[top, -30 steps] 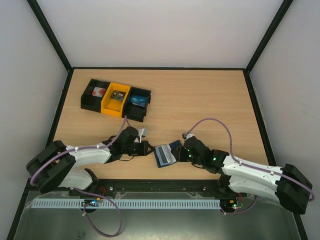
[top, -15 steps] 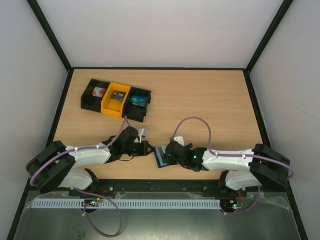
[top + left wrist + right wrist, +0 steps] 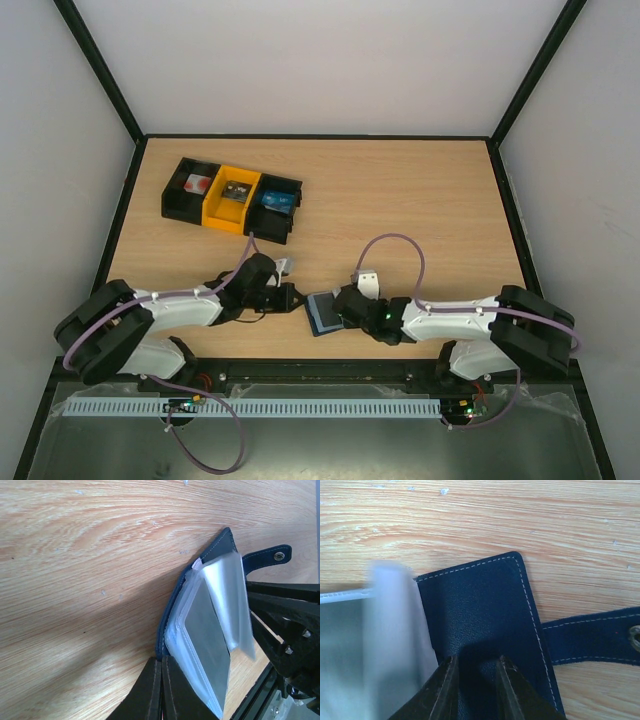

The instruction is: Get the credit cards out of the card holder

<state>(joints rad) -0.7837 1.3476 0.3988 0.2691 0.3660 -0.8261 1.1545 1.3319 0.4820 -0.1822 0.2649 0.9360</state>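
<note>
The card holder [image 3: 322, 315] lies open near the table's front edge, dark blue with clear plastic sleeves [image 3: 227, 587] fanned up. A grey rectangle [image 3: 207, 632] sits in one sleeve; I cannot tell whether it is one of the credit cards. My left gripper [image 3: 296, 300] is shut, its tips [image 3: 161, 661] pinching the edge of the holder's cover [image 3: 172, 605]. My right gripper [image 3: 343, 308] comes in from the right. In the right wrist view its jaws [image 3: 475, 660] stand slightly apart, tips on the blue cover flap [image 3: 485, 605], beside a blurred sleeve [image 3: 395, 630].
A strap with a snap [image 3: 270, 557] sticks out from the holder toward the right arm. At the back left stands a row of bins: black [image 3: 187, 190] with a red-and-white item, yellow [image 3: 232, 197], and black [image 3: 275, 205] with a blue item. Walls close the table in.
The right arm has come down onto the holder. Its jaws widened, then narrowed again. The holder's raised flap now lies flatter. The left arm has not moved.
</note>
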